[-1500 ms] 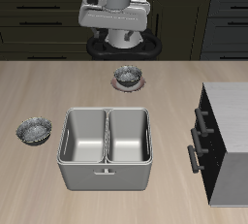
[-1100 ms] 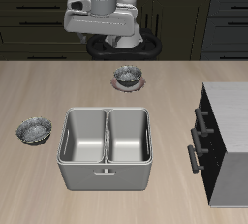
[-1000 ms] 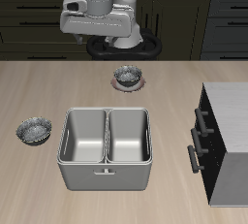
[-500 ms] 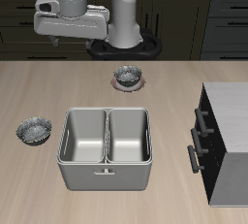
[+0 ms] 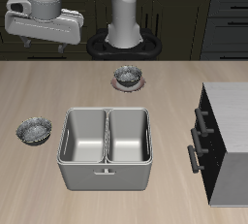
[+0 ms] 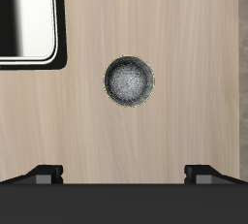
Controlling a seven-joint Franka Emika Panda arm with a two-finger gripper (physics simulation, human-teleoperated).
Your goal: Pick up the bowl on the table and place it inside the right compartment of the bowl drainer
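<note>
Two fingers (image 6: 44, 173) of the gripper (image 5: 41, 44) stand wide apart with nothing between them, so we read the jaws as released. Taking twelve o'clock as the table's back, the bowl (image 5: 34, 130) sits on the table (image 5: 174, 82) at nine o'clock of the bowl drainer (image 5: 105, 175), just beside its wall and apart from it. The gripper hangs high, toward twelve o'clock of the bowl. In the wrist view the bowl (image 6: 129, 81) lies about midway between the fingers but ahead of them.

We judge the step in hand to be the approach. To do it well, we would carry the gripper toward six o'clock until one finger stands over the rim, descend straight, and close on the rim only. The right compartment (image 5: 129, 136) is the well toward three o'clock. The darker bowl (image 5: 128, 75) at twelve o'clock of the drainer is not the target.
</note>
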